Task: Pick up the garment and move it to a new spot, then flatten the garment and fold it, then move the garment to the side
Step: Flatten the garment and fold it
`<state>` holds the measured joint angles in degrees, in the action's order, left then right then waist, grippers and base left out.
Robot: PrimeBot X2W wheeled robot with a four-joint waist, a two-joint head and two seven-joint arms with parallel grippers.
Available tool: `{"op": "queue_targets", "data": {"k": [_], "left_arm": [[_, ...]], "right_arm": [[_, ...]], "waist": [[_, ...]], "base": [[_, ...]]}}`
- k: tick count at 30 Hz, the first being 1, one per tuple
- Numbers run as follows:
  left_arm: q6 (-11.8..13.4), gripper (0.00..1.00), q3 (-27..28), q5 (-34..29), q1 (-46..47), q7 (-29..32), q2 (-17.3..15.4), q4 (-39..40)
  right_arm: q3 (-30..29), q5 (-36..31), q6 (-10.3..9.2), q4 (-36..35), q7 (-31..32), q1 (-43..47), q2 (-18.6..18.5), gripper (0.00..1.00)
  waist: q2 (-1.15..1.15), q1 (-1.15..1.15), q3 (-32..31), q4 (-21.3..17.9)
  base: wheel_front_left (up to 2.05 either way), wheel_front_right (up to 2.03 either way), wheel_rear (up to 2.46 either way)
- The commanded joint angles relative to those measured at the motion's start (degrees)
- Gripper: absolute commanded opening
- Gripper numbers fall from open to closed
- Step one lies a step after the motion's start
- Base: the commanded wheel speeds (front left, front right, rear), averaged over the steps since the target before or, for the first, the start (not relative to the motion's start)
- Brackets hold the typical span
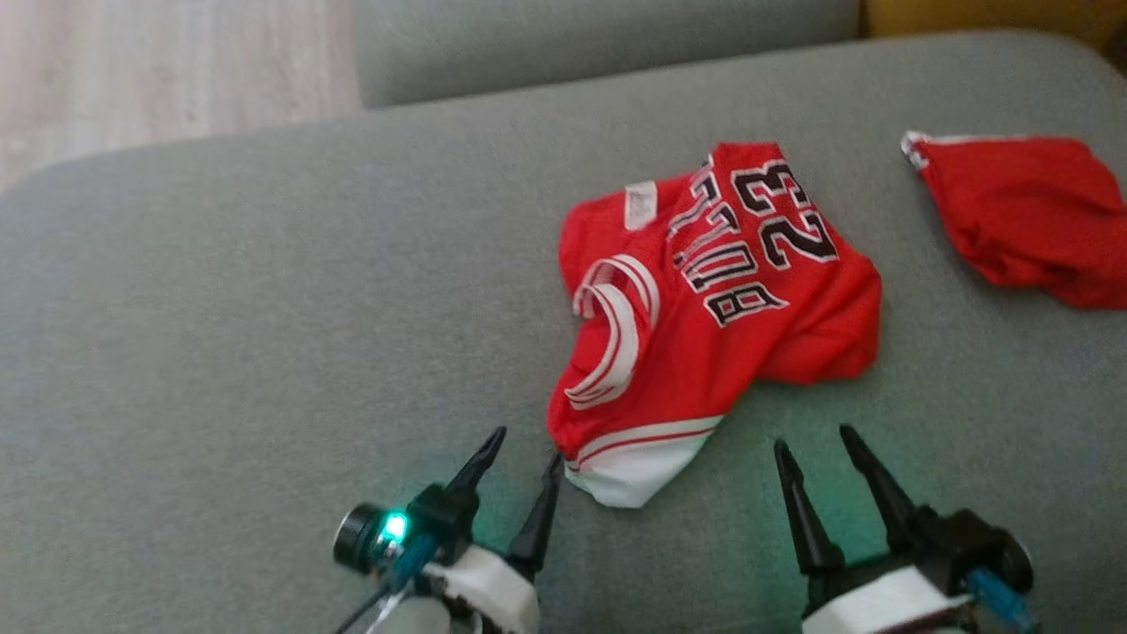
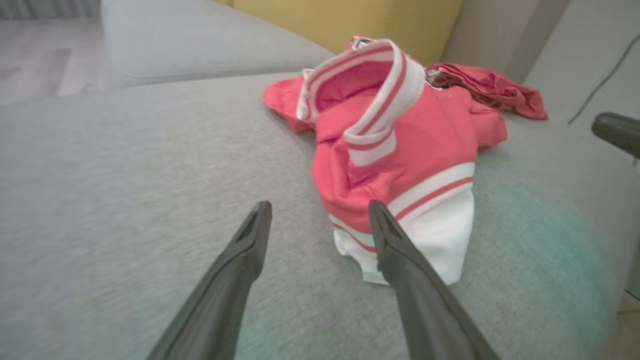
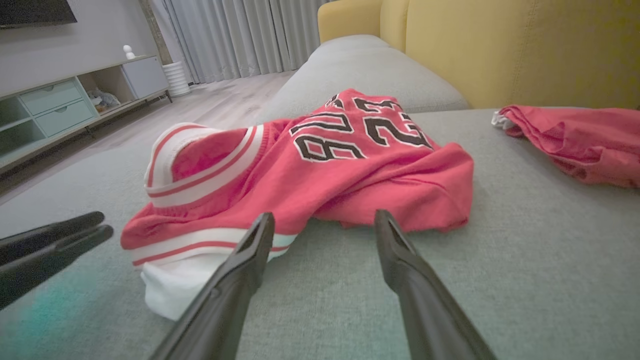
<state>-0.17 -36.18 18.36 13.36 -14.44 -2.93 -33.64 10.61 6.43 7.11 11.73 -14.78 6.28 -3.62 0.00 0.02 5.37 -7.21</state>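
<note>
The garment [image 1: 713,308] is a red jersey with white-and-red trim and black "23" lettering, lying crumpled on the grey sofa seat [image 1: 264,308]. Its white hem corner points toward me. My left gripper [image 1: 526,445] is open just left of that corner, apart from the cloth. My right gripper [image 1: 814,436] is open just below the jersey's near edge, with nothing between its fingers. In the left wrist view the garment [image 2: 400,140] lies ahead and right of the left gripper [image 2: 320,215]. The right wrist view has the garment [image 3: 320,170] straight ahead of the right gripper [image 3: 325,222].
A second red garment [image 1: 1030,220] lies bunched at the far right of the seat. A yellow backrest [image 3: 500,50] rises behind the seat. Another grey cushion [image 1: 599,44] sits at the far edge, with pale floor [image 1: 158,70] at the upper left. Bare seat stretches to the left.
</note>
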Motion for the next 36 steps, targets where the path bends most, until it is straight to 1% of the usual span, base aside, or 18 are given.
{"op": "queue_targets", "data": {"k": [1, 3, 5, 6, 7, 8, 9, 12, 16, 20, 21, 23, 27, 28, 29, 30, 33, 36], "left_arm": [[-0.6, 1.00, 0.1, 0.7, 3.2, -0.6, 0.0, 0.0], [-1.6, 1.00, -2.2, 2.2, 5.8, -0.6, 0.0, -2.5], [-1.9, 1.00, -4.2, 3.2, 7.9, -0.6, 0.0, -4.8], [-1.9, 0.93, -5.0, 3.6, 8.8, -0.6, 0.0, -5.5], [-1.8, 0.47, -5.6, 3.8, 9.7, -0.6, 0.0, -5.6], [-1.8, 0.19, -6.0, 4.2, 10.2, -0.6, 0.0, -5.3], [-2.1, 0.00, -6.6, 4.6, 10.5, -0.6, 0.0, -5.1], [-3.0, 0.00, -8.1, 5.2, 11.4, -0.6, 0.0, -2.9], [-4.2, 0.00, -9.7, 7.2, 14.1, -0.6, 0.0, 2.5], [-5.3, 0.00, -10.4, 11.1, 21.8, -0.6, 0.0, 7.8], [-5.3, 0.00, -10.4, 11.1, 21.8, -0.6, 0.0, 7.8], [-5.7, 0.00, -10.3, 12.9, 27.8, -0.6, 0.0, 8.5], [-6.1, 0.00, -7.8, 15.9, 42.3, -0.6, 0.0, 5.3], [-5.9, 0.00, -6.5, 16.3, 45.8, -0.6, 0.1, 3.8], [-5.3, 0.00, -3.2, 18.1, 51.4, -0.6, 0.1, 1.1], [-4.9, 0.00, -1.5, 19.1, 53.6, -0.6, 0.1, -0.1], [-4.5, 0.00, 0.9, 21.2, 57.0, 0.3, 0.0, -5.4], [-4.5, 0.00, 1.0, 22.5, 55.7, 3.6, -1.2, -11.2]], "right_arm": [[1.5, -0.5, 0.37, -2.0, -0.2, -2.5, -1.1, 1.00], [1.8, -0.6, 0.37, -1.9, -0.2, -3.1, -1.1, 1.00], [1.9, -0.6, 0.37, -1.9, -0.2, -3.6, -1.1, 1.00], [2.0, -0.6, 0.37, -1.9, -0.2, -3.7, -1.1, 1.00], [2.1, -0.6, 0.37, -1.8, -0.2, -3.8, -1.1, 1.00], [2.1, -0.5, 0.37, -1.7, -0.2, -3.9, -1.1, 1.00], [2.1, -0.5, 0.37, -1.6, -0.2, -3.9, -1.0, 1.00], [2.5, -0.4, 0.37, -1.2, -0.2, -3.6, -0.9, 1.00], [3.2, -0.1, 0.37, -0.8, -0.2, -3.1, -0.6, 1.00], [3.9, 0.0, 0.37, -0.5, -0.2, -2.4, -0.4, 1.00], [3.9, 0.0, 0.37, -0.5, -0.2, -2.4, -0.4, 1.00], [3.6, 0.1, 0.37, -0.5, -0.2, -2.1, -0.3, 1.00], [3.2, 0.1, 0.37, -0.3, -0.2, -2.0, 0.0, 1.00], [3.1, 0.1, 0.37, -0.4, -0.2, -1.8, 0.0, 1.00], [2.6, 0.1, 0.37, -0.5, -0.2, -1.4, 0.1, 1.00], [2.2, 0.1, 0.37, -0.6, -0.2, -1.2, 0.2, 1.00], [0.8, 0.0, 0.37, -0.8, -0.2, -0.3, 0.3, 1.00], [-0.2, 0.0, 0.37, -1.2, -0.2, 0.5, 0.5, 1.00]], "waist": [[0.00, -0.02, 2.5, -2.4], [0.00, -0.02, 3.4, -3.4], [0.00, -0.02, 4.0, -4.3], [0.00, -0.02, 4.1, -4.7], [0.00, -0.02, 4.2, -5.0], [0.00, -0.02, 4.1, -5.4], [0.00, -0.02, 3.9, -5.7], [0.00, -0.02, 2.6, -6.7], [0.00, -0.02, 0.1, -8.5], [0.00, -0.02, -2.9, -10.8], [0.00, -0.02, -2.9, -10.8], [0.00, -0.02, -4.2, -12.1], [0.00, -0.02, -5.9, -14.7], [0.00, -0.02, -6.4, -15.1], [0.00, -0.02, -7.1, -15.6], [0.00, -0.02, -7.3, -15.7], [0.00, -0.02, -8.2, -14.6], [0.00, -0.02, -8.7, -12.6]], "base": [[0.00, 0.00, 0.00], [0.00, 0.00, 0.00], [0.00, 0.00, 0.00], [0.00, 0.00, 0.00], [0.00, 0.00, 0.00], [0.00, 0.00, 0.00], [0.00, 0.00, 0.00], [0.00, 0.00, 0.00], [0.00, 0.00, 0.00], [0.00, 0.00, 0.00], [0.00, 0.00, 0.00], [0.00, 0.00, 0.00], [0.00, 0.00, 0.00], [0.00, 0.00, 0.00], [0.00, 0.00, 0.00], [0.00, 0.00, 0.00], [0.00, 0.00, 0.00], [0.00, 0.00, 0.00]]}}
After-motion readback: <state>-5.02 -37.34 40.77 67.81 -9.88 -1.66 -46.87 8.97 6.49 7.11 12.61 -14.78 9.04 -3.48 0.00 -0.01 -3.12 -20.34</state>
